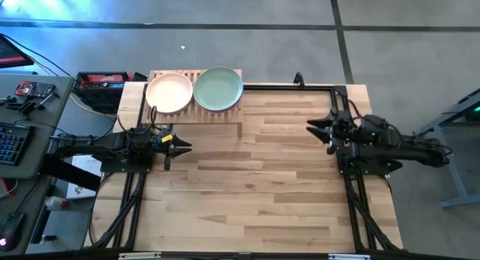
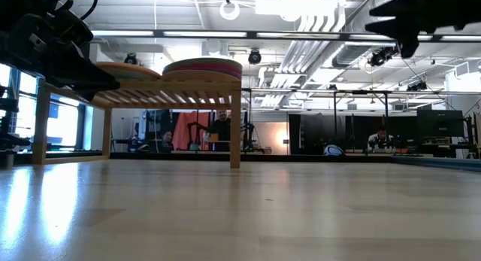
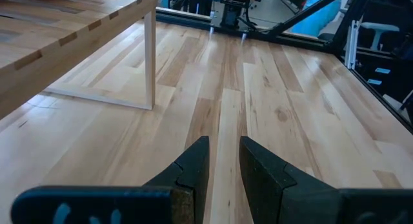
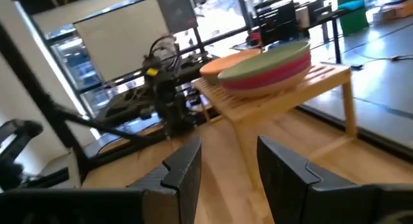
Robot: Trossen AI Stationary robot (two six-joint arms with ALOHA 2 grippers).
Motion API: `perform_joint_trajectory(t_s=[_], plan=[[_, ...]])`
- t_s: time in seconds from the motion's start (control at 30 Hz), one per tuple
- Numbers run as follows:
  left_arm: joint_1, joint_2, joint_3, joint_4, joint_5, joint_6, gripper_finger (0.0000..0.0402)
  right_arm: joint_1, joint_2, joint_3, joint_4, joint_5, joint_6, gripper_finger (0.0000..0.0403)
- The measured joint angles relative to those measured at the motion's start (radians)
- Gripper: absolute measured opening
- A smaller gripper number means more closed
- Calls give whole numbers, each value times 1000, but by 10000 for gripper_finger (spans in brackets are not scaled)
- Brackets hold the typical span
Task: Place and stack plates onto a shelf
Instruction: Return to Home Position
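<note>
Two plate stacks are sitting on the shelf, with both arms hanging clear and empty.
The shelf point(image 1: 225, 115) is standing at the far edge of the surface point(image 1: 262, 185), carrying a peach-topped stack point(image 1: 169, 92) just beside a mint-topped stack point(image 1: 218, 88). The left arm point(image 1: 112, 144) is hovering near the shelf's front, jaws narrowly parted, gripping nothing. The right arm point(image 1: 390, 144) is hovering at the right side, jaws wider apart.
</note>
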Motion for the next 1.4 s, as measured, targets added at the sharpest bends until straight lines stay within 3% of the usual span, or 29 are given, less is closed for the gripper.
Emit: perform_joint_trajectory(t_s=[0.13,0.37,0.6,1.4], plan=[[0,0,0,0,0,0,74,0,-39,-87,44,-60,1,135],[0,0,0,0,0,1,74,0,-65,-199,56,-67,45,135],[0,0,0,0,0,1,74,0,-71,-309,224,-122,38,135],[0,0,1,0,0,0,74,0,-70,-359,218,-145,-56,135]])
